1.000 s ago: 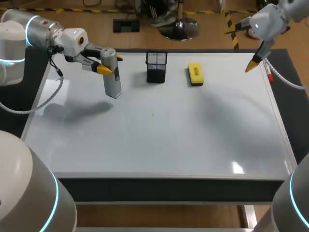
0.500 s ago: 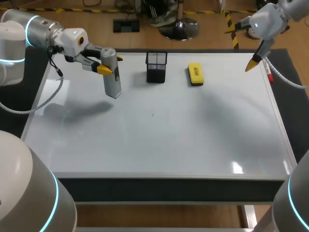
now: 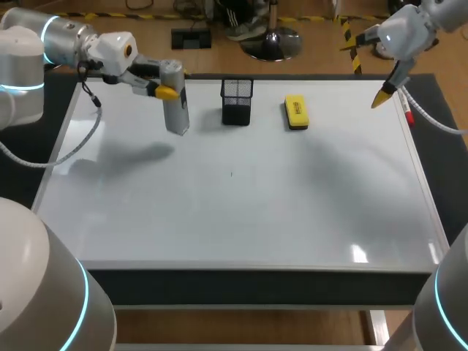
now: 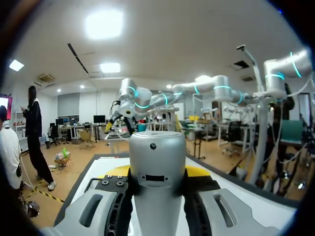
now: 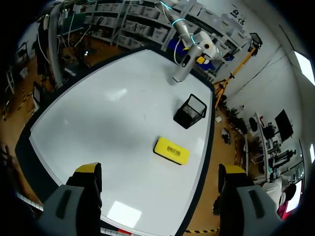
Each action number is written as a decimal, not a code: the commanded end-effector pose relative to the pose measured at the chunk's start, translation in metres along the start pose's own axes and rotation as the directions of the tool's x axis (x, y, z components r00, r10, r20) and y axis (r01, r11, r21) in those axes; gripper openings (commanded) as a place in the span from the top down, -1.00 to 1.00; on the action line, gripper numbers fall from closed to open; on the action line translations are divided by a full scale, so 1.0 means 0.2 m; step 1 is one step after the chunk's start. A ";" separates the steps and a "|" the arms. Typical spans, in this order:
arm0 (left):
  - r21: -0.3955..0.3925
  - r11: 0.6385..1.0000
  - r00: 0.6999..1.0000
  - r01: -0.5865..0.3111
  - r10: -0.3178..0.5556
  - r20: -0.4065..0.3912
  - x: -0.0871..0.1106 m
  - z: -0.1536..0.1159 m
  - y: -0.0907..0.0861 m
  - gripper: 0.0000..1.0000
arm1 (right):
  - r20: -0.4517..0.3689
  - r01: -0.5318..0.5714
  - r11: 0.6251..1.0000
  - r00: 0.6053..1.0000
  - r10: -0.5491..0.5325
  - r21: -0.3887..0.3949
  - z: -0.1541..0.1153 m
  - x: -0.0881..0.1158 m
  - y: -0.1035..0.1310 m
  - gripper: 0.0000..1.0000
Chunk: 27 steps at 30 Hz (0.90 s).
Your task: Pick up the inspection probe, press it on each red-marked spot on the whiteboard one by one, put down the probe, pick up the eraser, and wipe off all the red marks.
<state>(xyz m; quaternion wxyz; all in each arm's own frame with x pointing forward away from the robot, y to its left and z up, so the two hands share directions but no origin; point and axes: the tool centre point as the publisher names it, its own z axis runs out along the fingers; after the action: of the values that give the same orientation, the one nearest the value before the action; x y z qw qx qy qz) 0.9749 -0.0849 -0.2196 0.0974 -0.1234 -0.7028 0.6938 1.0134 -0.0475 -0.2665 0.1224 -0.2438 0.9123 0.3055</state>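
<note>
My left gripper (image 3: 172,86) is shut on the grey cylindrical probe (image 3: 175,102), which hangs tilted above the whiteboard's (image 3: 241,197) back left part. In the left wrist view the probe (image 4: 157,167) stands upright between the fingers of that gripper (image 4: 157,173). The yellow eraser (image 3: 295,112) lies flat near the back edge, right of the black mesh holder (image 3: 236,101). My right gripper (image 3: 384,96) hovers open over the back right corner, holding nothing. Its own view shows the gripper (image 5: 160,172) wide apart above the eraser (image 5: 171,150), with the holder (image 5: 190,111) and probe (image 5: 181,69) beyond. I see no red marks on the board.
A red marker (image 3: 406,114) lies along the board's right edge. One tiny dark speck (image 3: 232,174) sits mid-board. The probe casts a shadow (image 3: 139,155) on the left part of the board.
My left arm has carried the probe up and to the right, closer to the mesh holder. The right arm has not moved.
</note>
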 end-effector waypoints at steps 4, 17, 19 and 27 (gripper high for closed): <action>-0.006 1.000 0.965 -0.027 0.027 0.262 -0.01 0.02 -0.18 1.00 | -0.005 0.001 1.000 1.000 -0.001 0.003 0.00 0.00 0.00 -1.00; 0.008 0.999 0.919 -0.037 0.031 0.394 -0.22 0.14 -0.39 1.00 | -0.005 0.001 1.000 1.000 -0.001 0.003 0.00 0.00 0.00 -1.00; 0.014 0.999 0.925 -0.051 0.042 0.377 -0.24 0.17 -0.42 1.00 | -0.005 0.001 1.000 1.000 -0.001 0.003 0.00 0.00 0.00 -1.00; 0.008 0.997 0.938 -0.077 0.069 0.341 -0.33 0.27 -0.44 1.00 | -0.005 0.001 1.000 1.000 -0.001 0.003 0.00 0.00 0.00 -1.00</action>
<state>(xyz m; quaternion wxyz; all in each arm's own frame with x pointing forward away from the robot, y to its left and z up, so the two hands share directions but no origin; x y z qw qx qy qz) 1.0140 -0.1506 -0.1314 -0.0520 -0.0251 -0.6961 0.7156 1.0140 -0.0475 -0.2667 0.1217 -0.2442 0.9123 0.3053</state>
